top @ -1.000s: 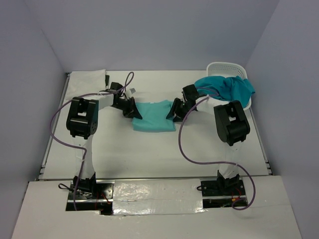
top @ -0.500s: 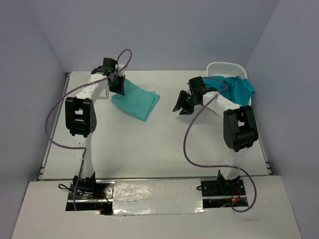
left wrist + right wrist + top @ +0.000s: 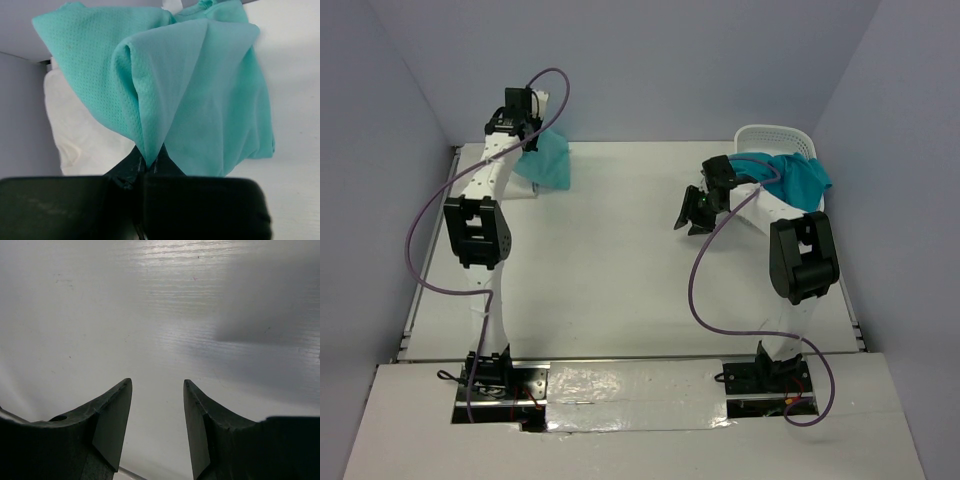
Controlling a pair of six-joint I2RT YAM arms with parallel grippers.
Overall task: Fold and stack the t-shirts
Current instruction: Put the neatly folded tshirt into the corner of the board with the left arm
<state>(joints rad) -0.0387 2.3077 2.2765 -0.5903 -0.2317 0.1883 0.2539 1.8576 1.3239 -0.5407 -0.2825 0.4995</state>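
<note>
Left gripper (image 3: 148, 161) is shown pressed together on a pinched fold of the turquoise t-shirt (image 3: 200, 90), which is lifted off the table (image 3: 620, 280) and hangs bunched from the fingertips at the far left corner. In the wrist view the cloth is gathered into a ridge at the pinch and spreads beyond it in loose, overlapping layers, with uneven edges. A white cloth (image 3: 80, 135) is seen lying flat beneath it, close against the left wall and partly covered by the hanging shirt. Whether the shirt's lower edge touches the white cloth cannot be told.

The right gripper (image 3: 692, 214) is held spread, with nothing between its jaws; only bare tabletop is seen between its two fingers (image 3: 112, 415) in the wrist view. It is poised above the table just left of the basket (image 3: 775, 133).

A teal t-shirt (image 3: 802, 178) is draped over the basket's near rim, with part of it hanging outside towards the right. The basket is set in the far right corner, close to the right wall.

Between the two grippers a broad stretch of bare white tabletop is seen, running from the far edge down to the near edge where the arm bases are bolted. The table is bounded by pale walls on the left, far and right sides. A purple cable (image 3: 695, 290) is looped over the tabletop beside the right arm.
</note>
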